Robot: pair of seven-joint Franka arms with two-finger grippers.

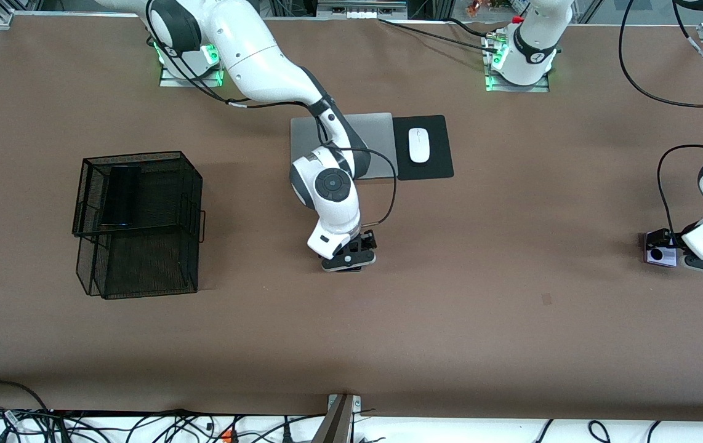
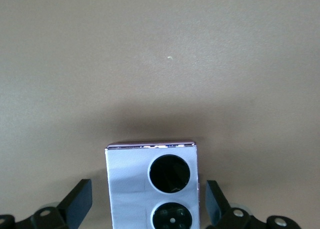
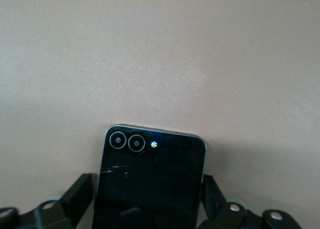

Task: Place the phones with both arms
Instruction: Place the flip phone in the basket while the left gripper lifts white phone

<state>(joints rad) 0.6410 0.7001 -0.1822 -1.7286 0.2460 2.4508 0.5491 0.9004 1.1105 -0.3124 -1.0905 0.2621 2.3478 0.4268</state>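
Note:
A small dark squarish phone lies flat on the brown table near its middle. My right gripper is down over it, with one finger against each side; the front view hides most of the phone under the hand. At the left arm's end of the table lies a lavender-white phone with two black circles. My left gripper straddles it, open, with a gap on each side. A long black phone lies on the upper tier of the black mesh basket.
A grey laptop lies farther from the front camera than the right gripper, with a white mouse on a black pad beside it. The basket stands toward the right arm's end. Cables run along the table's near edge.

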